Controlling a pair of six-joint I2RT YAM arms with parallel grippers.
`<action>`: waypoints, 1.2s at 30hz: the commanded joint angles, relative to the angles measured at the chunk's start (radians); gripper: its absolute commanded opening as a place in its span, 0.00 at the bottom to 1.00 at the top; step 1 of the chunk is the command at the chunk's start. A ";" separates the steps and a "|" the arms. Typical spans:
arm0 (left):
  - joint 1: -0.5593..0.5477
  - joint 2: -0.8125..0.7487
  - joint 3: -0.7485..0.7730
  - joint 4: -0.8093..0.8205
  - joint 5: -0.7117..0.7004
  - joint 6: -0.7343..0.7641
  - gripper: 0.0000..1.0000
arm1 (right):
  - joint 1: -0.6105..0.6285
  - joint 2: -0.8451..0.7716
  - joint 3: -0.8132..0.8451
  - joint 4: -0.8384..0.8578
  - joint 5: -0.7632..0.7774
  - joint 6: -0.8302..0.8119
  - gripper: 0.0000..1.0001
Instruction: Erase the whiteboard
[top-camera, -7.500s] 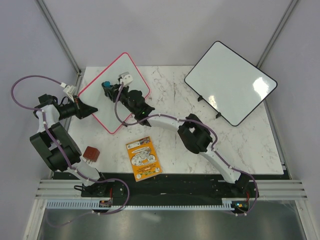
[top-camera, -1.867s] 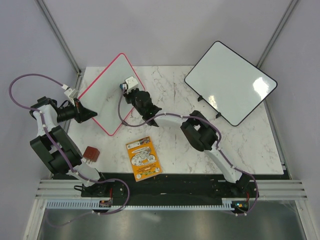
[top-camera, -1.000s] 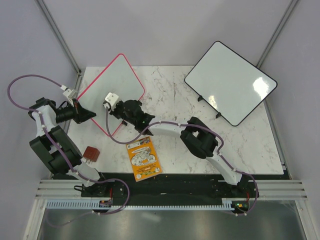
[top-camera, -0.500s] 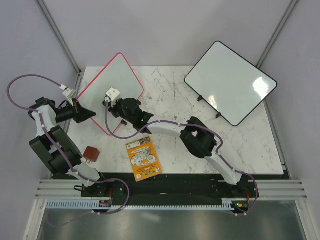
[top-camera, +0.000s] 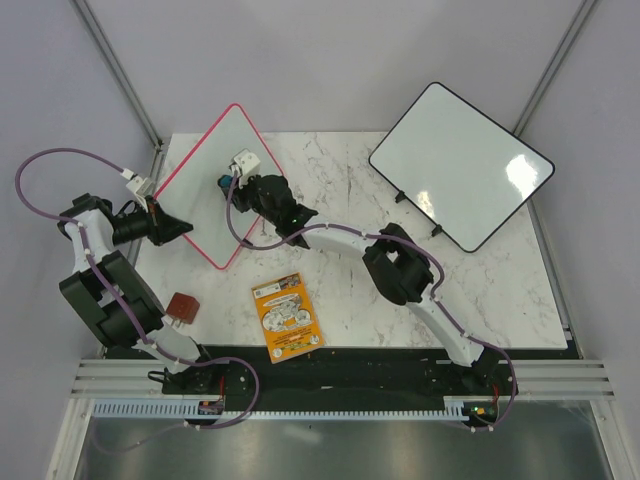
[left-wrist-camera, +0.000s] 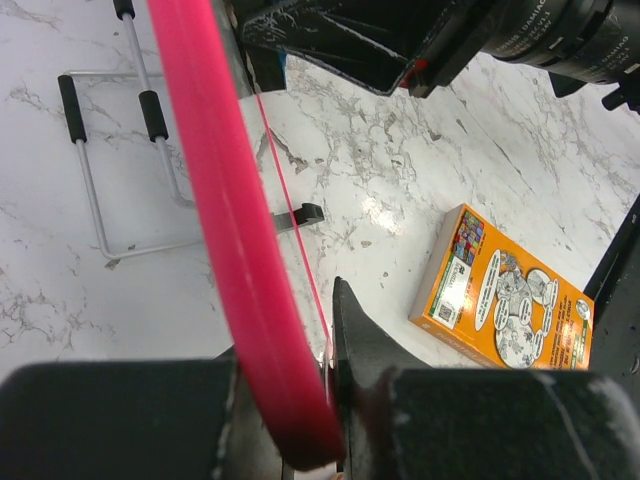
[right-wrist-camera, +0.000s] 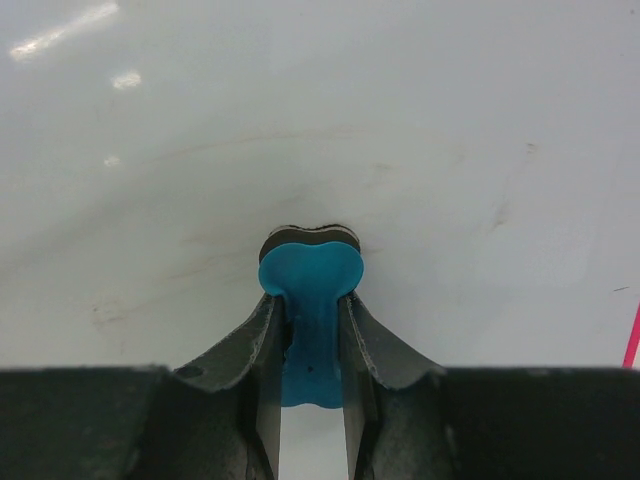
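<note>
One glossy, pink-rimmed whiteboard; rounded blue eraser

Bright even light, glare spots on black-framed board, wrist foregrounds blurred

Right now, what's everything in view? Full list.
pink-framed whiteboard: 1, white, pink frame, far left of table, tilted
eraser: 1, blue, against the pink-framed whiteboard's face
black-framed whiteboard: 1, white, far right, propped up
orange box: 1, printed, front centre
block: 1, dark red, near left
wire stand: 1, silver with black grips, on the table beside the pink frame
table: 1, white marble
left gripper: 1, black, shut on the pink frame's edge
right gripper: 1, black, shut on the eraser
</note>
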 joint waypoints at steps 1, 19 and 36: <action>-0.066 -0.046 -0.003 -0.165 0.010 0.147 0.02 | -0.047 0.101 0.042 -0.091 0.109 -0.007 0.00; -0.067 -0.026 0.006 -0.166 0.013 0.150 0.02 | 0.136 -0.104 -0.266 0.033 -0.176 -0.183 0.00; -0.067 -0.028 0.005 -0.172 0.008 0.152 0.02 | 0.125 -0.060 -0.178 0.103 -0.050 -0.045 0.00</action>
